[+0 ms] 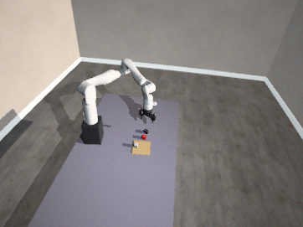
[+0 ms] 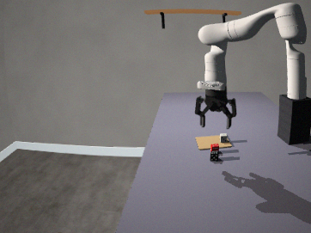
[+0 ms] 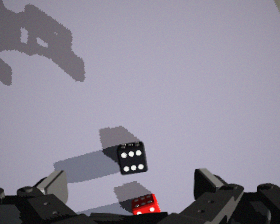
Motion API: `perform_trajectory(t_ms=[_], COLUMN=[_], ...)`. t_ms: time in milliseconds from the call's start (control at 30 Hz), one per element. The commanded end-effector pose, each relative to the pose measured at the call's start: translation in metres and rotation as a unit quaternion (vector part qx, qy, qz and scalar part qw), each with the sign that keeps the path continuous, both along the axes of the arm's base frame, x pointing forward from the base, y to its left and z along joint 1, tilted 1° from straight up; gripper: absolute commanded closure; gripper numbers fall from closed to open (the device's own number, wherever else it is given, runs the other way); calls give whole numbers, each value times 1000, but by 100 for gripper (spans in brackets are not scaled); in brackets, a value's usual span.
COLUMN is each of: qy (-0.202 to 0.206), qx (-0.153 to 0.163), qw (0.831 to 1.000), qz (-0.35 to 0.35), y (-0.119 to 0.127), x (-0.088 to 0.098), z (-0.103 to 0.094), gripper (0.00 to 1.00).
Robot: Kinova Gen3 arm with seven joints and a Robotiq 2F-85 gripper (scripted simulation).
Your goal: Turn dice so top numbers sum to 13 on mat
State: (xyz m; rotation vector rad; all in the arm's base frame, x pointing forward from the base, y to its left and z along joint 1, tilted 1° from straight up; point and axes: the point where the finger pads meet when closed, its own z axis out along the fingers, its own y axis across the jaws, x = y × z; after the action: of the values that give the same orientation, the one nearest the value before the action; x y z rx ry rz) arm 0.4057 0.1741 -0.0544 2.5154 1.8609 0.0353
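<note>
A tan mat [image 1: 141,148] lies on the grey table; it also shows in the exterior view [image 2: 212,142]. A white die [image 1: 136,144] [image 2: 223,137] sits on the mat's near-arm corner. A red die [image 1: 144,137] [image 2: 214,147] lies at the mat's edge; whether it is fully on the mat I cannot tell. It shows partly in the wrist view [image 3: 145,205]. A black die [image 1: 146,131] [image 2: 214,156] [image 3: 131,157] lies on the table off the mat, six pips up. My gripper [image 1: 147,117] hangs open and empty well above the table [image 2: 215,120], up from the black die.
The arm's black base [image 1: 91,131] [image 2: 294,119] stands on the table beside the mat. A wooden shelf [image 2: 192,13] is on the far wall. The table's edge runs left of the dice in the exterior view.
</note>
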Motion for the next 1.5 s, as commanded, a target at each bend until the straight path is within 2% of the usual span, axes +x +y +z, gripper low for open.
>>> perform_trajectory(t_ms=[0,200,400,467,767,933,1467], qy=[0,0,1,1,2,2,2], qx=[1,3,5,5,9,10,12], qw=[1000,995,979,979,934,920,898], qz=[-22,-104,-203,-203,-356,-392,-439], y=[0,-1,-3,-3,-5,-5,-6], x=[0,0,0,0,0,0,0], z=[0,-3,-6,-6,-12,-13,-15], gripper=[0,0,0,0,0,0,0])
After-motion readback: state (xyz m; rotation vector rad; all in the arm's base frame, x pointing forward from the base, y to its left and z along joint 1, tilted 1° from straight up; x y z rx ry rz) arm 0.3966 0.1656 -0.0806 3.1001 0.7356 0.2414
